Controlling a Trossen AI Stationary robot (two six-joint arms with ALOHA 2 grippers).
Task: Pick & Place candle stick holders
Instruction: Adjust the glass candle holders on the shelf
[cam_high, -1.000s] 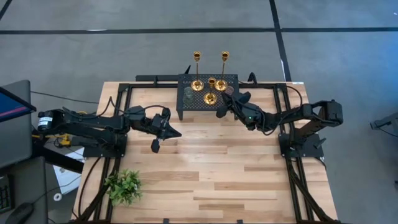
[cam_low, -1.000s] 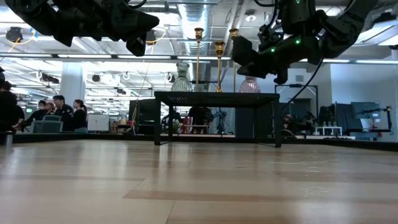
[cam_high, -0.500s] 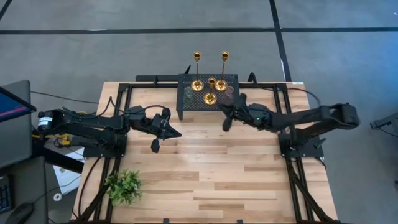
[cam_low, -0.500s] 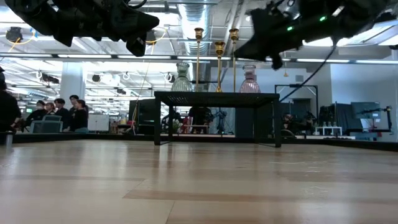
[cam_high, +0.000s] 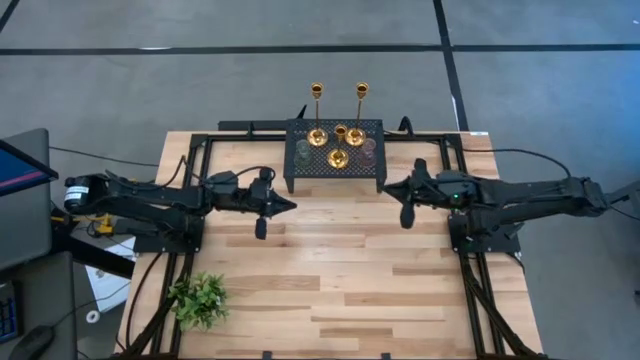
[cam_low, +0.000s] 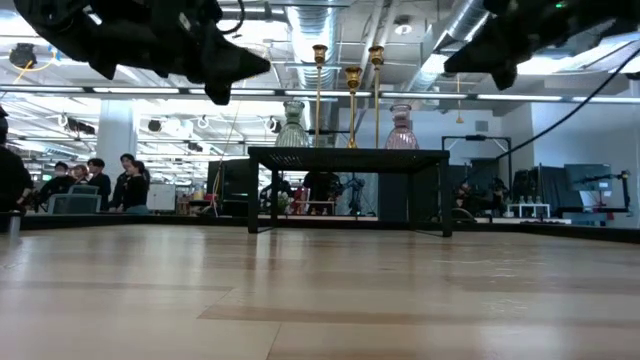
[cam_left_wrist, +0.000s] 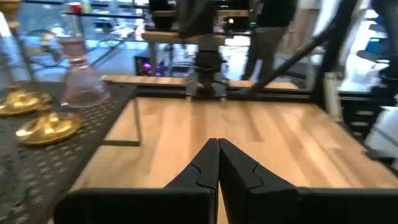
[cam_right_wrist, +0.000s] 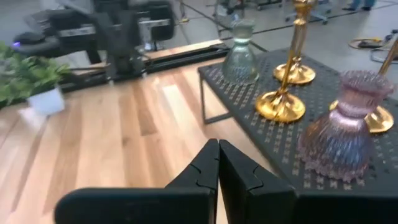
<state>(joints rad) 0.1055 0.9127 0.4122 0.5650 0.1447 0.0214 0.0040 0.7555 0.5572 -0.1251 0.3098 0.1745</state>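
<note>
All five holders stand on the black rack at the far edge of the bench, none yet lifted. Three gold candlesticks cluster in the middle, with the grey-green cup on the left side and the pink cup on the right.

Both arms hang above the bare wood in front of the rack. The left gripper is clenched with nothing in it, pointing toward the rack's left end; the right gripper is likewise pinched closed and empty, off the rack's right end.

The pink cup looks nearest to the right gripper, so I'd guess that is the first pick, though I can't be sure. To do it well, the jaws must spread before closing in, come level with the ribbed body, and keep clear of the gold candlestick beside it, which looks easy to tip.
</note>
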